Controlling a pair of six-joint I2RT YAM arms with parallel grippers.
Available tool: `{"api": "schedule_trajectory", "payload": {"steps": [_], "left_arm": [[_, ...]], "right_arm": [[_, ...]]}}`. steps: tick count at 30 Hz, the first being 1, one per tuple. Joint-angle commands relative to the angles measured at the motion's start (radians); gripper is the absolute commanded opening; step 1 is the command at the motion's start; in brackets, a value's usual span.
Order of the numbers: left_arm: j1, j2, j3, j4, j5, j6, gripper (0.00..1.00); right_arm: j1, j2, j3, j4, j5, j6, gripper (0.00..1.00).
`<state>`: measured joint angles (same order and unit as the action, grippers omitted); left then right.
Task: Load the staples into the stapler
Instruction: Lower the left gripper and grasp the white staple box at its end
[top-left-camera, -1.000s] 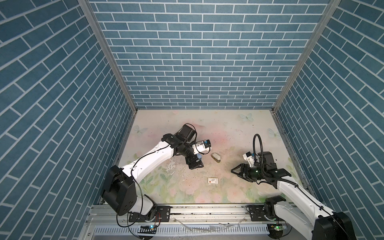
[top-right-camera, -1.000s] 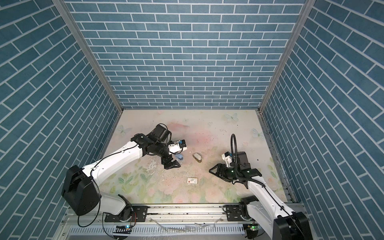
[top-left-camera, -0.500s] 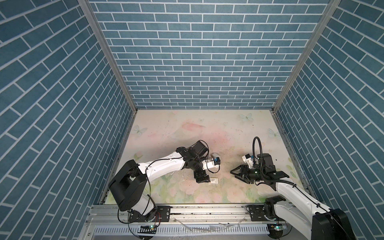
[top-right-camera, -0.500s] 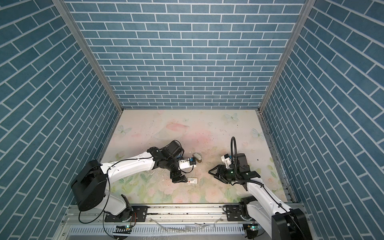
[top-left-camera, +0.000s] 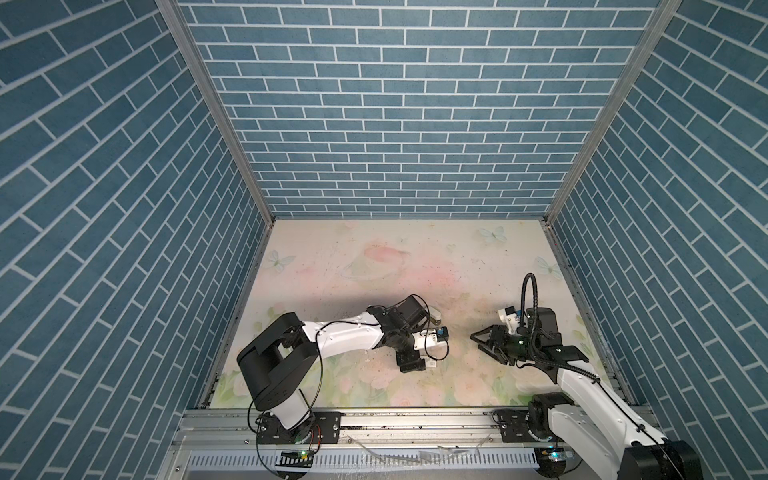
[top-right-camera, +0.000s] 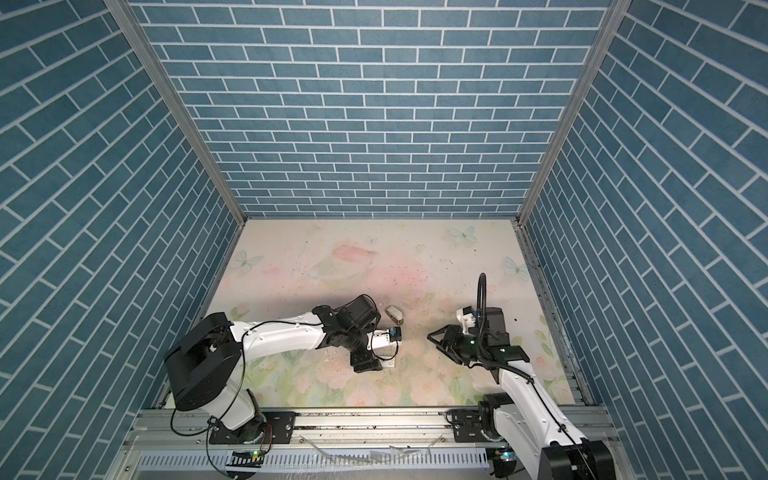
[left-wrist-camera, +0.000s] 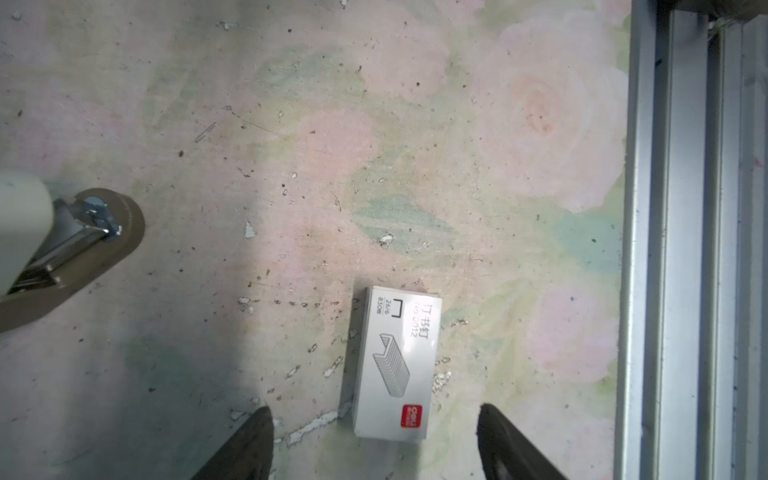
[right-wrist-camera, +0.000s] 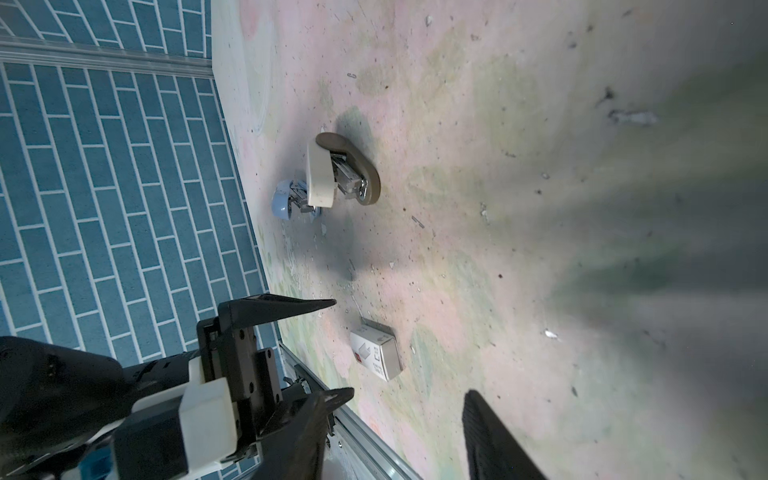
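Note:
The staples themselves are hidden; a closed white staple box (left-wrist-camera: 392, 365) (top-left-camera: 432, 364) (top-right-camera: 389, 364) (right-wrist-camera: 376, 353) lies flat on the floral mat near the front. My left gripper (left-wrist-camera: 374, 411) (top-left-camera: 409, 365) (top-right-camera: 365, 361) hangs over it, open, with the box's near end between its fingertips and not touched. Both of its fingers (right-wrist-camera: 291, 305) show in the right wrist view. The stapler (right-wrist-camera: 340, 174) (left-wrist-camera: 62, 249) (top-left-camera: 434, 316) (top-right-camera: 395, 314), cream top on a brown base, stands farther back. My right gripper (right-wrist-camera: 395, 399) (top-left-camera: 482, 343) (top-right-camera: 438, 340) stands open and empty to the right.
A light-blue stapler (right-wrist-camera: 282, 205) stands just to the left of the cream one. The aluminium front rail (left-wrist-camera: 685, 249) runs close to the box. Loose staples (left-wrist-camera: 205, 132) and flakes litter the mat. Blue brick walls close in the back and both sides.
My left arm has swung from beside the staplers toward the front and now hangs over the white box, its jaws somewhat narrower. The right gripper has narrowed too and barely moved.

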<state>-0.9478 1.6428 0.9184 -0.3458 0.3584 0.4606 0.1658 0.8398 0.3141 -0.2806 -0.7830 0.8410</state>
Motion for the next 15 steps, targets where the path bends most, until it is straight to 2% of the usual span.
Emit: {"api": "schedule_trajectory", "payload": {"steps": [1,7,15], "left_arm": [[-0.015,0.023,-0.010,0.029,-0.029,-0.003,0.76],[-0.030,0.038,-0.018,0.040,-0.037,-0.001,0.70],[-0.036,0.045,-0.027,0.059,-0.048,-0.001,0.71]], "right_arm": [[-0.012,-0.024,-0.007,-0.056,-0.012,-0.002,0.55],[-0.016,-0.024,-0.011,-0.050,-0.015,-0.005,0.55],[-0.018,-0.047,-0.022,-0.055,-0.016,-0.005,0.55]]}}
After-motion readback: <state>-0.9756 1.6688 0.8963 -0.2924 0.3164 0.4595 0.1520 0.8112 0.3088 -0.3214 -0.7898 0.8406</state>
